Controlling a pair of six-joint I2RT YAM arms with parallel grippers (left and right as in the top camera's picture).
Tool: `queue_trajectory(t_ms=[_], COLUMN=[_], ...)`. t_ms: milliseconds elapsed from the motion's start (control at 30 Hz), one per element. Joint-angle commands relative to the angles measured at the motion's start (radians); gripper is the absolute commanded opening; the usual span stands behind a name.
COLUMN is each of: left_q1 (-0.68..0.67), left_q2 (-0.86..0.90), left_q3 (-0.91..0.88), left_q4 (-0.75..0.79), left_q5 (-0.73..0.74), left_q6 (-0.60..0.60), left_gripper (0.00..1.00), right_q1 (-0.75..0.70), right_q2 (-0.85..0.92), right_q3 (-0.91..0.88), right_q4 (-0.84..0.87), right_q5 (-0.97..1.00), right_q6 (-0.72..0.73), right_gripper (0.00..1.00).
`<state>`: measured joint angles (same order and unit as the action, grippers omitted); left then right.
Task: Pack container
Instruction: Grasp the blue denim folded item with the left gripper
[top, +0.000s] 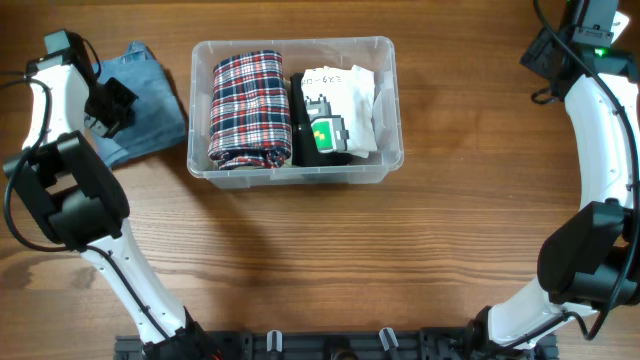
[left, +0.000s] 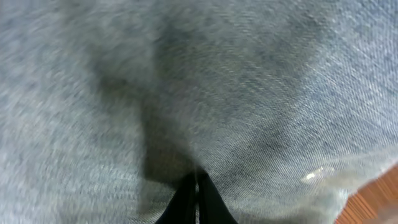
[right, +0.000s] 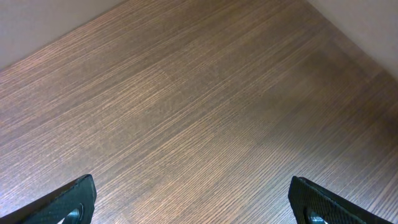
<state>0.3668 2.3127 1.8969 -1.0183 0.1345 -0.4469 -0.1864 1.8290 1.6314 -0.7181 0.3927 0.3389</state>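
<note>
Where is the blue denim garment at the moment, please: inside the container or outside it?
Outside. The denim garment lies on the table left of the container, under the left gripper.

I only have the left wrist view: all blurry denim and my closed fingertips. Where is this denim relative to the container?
Observer: The denim lies on the table left of the container, outside it.
Operator: Any room inside?
Observer: Little: plaid fabric fills its left half, white and black items its right.
Operator: Right arm in the way?
Observer: No, the right gripper is open over bare table, at the far right corner.
</note>
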Motion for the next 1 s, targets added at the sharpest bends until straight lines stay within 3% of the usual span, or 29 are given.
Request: queue_trajectory(t_ms=[0, 67, 167, 200, 267, 367, 633, 733, 967], left_q1=[-0.005, 0.012, 0.042, 0.049, 0.076, 0.111, 0.193, 0.209, 0.229], left_q2=[0.02, -0.01, -0.067, -0.081, -0.124, -0.148, -0.15, -0.149, -0.148], left_q3=[-0.037, -0.035, -0.029, -0.029, -0.03, -0.03, -0.051, -0.074, -0.162], left_q4=[-0.019, -0.015, -0.006, -0.004, -0.005, -0.014, -0.036, 0.003, 0.15], left_q5=[0.115, 0.116, 0.115, 0.115, 0.115, 0.116, 0.143, 0.245, 0.297], left_q6=[-0.01, -0.01, -0.009, -0.009, -0.006, -0.002, 0.04, 0.132, 0.19], left_gripper=[0.05, 0.09, 0.25, 0.34, 0.62, 0.82, 0.84, 0.85, 0.89], right_q1=[-0.002, -0.002, -0.002, -0.002, -0.002, -0.002, -0.002, -0.002, -0.002], right_q2=[0.015, 0.015, 0.015, 0.015, 0.015, 0.015, 0.015, 0.015, 0.015], right_q3=[-0.004, -0.004, -0.004, -0.004, -0.004, -0.004, -0.004, -0.004, -0.004], right_q4=[0.0, 0.0, 0.0, 0.0, 0.0, 0.0, 0.0, 0.0, 0.0], right_q5=[-0.006, -0.006, -0.006, -0.006, -0.006, -0.006, -0.006, -0.006, -0.006], right_q6=[0.002, 0.002, 0.002, 0.002, 0.002, 0.002, 0.002, 0.002, 0.002], right_gripper=[1.0, 1.0, 1.0, 1.0, 1.0, 1.0, 1.0, 1.0, 1.0])
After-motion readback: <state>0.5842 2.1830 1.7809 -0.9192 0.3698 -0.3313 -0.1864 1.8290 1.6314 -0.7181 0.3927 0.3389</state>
